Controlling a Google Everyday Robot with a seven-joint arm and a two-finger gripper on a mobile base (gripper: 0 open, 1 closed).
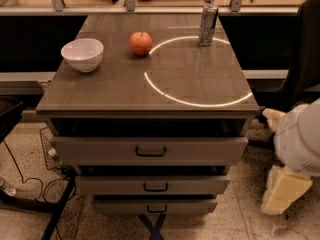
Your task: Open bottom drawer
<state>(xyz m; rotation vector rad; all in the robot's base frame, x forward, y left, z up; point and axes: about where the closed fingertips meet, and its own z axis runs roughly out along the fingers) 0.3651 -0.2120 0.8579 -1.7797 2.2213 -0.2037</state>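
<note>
Camera view: gripper (284, 190) sits low at the right edge, beside the cabinet (70, 109) and apart from all drawers; whether it is open or closed cannot be told. Bottom drawer (120, 206) is lowest of three, beneath the middle drawer (110, 185). On top: bowl (82, 54), apple (141, 43), can (208, 25).

A white bowl (82, 54) sits on the tabletop (110, 91) near the left edge, toward the back left corner. A red apple (141, 43) stands to its right, apart from it. A tall can (208, 25) stands upright near the back right corner. A bright ring of light (200, 104) lies across the right half, nearly reaching the front edge. Cables (35, 186) trail on the speckled floor (240, 219) beyond the left edge. My end effector (285, 191) hangs off the front right corner, at about tabletop height.
</note>
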